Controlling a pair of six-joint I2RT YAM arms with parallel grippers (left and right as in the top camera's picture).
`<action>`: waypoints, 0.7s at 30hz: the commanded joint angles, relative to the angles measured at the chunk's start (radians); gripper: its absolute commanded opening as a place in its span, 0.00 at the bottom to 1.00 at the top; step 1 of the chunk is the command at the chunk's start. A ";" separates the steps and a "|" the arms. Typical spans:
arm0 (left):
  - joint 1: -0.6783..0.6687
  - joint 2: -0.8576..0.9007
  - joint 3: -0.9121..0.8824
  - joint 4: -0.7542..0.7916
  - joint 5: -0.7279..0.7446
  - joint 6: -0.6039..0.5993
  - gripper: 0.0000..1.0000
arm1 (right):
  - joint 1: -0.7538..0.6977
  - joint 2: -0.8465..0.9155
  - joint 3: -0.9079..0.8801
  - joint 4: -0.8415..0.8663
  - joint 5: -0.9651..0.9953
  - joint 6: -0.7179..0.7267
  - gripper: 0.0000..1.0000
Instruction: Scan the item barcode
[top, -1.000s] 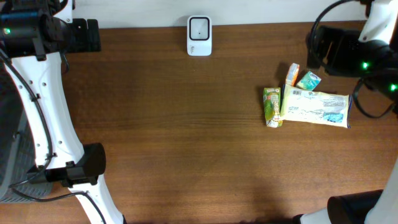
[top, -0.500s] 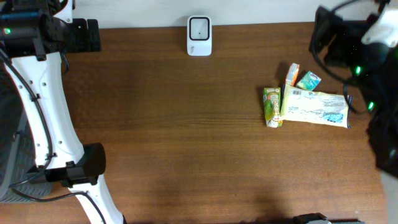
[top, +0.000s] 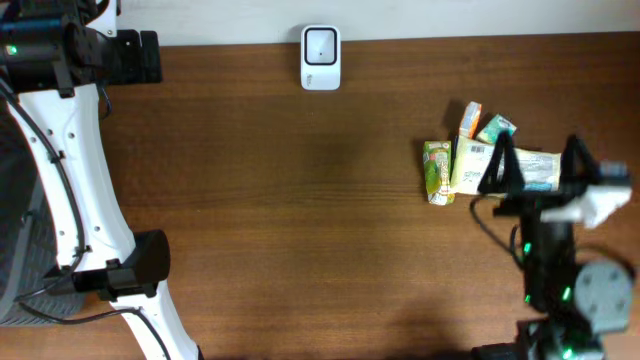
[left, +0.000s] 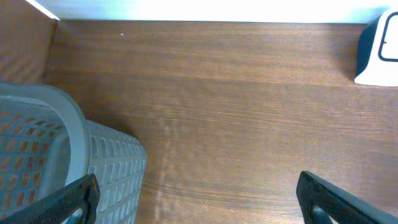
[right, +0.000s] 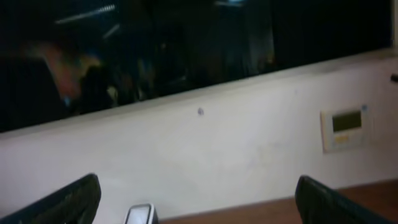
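So: both pincers wide open and empty, four items at right, one scanner at far edge

Two arms, two grippers, one scanner, four packaged items, one basket. All of it sits on or by one brown wooden table.

The scanner is white with a dark square face and stands at the far edge, about mid-table. It also shows at the right edge of the left wrist view.

The four items are clustered on the right half, well apart from the scanner:
- one big yellow-white packet, lying flat, printing up
- one green-yellow carton, touching the packet's left end
- one orange-white box, just behind the packet
- one teal packet, just beside the box on its right

The right gripper hangs over the big packet with its jaws spread wide, one finger over its middle and the other by its right end. It holds nothing, and it does not touch the packet. Its wrist camera faces a white wall with one small wall panel under a dark window, and no item shows there.

The left gripper is at the far left corner, jaws fully apart and empty over bare wood. One grey mesh basket sits just beside it on the left
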 joint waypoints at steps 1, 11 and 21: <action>0.006 -0.011 0.008 -0.001 -0.003 -0.006 0.99 | -0.008 -0.154 -0.214 0.092 0.005 0.014 0.99; 0.006 -0.011 0.008 -0.002 -0.003 -0.006 0.99 | -0.006 -0.472 -0.512 0.111 -0.049 0.014 0.99; 0.006 -0.011 0.008 -0.002 -0.003 -0.006 0.99 | -0.005 -0.484 -0.541 -0.076 -0.048 0.040 0.99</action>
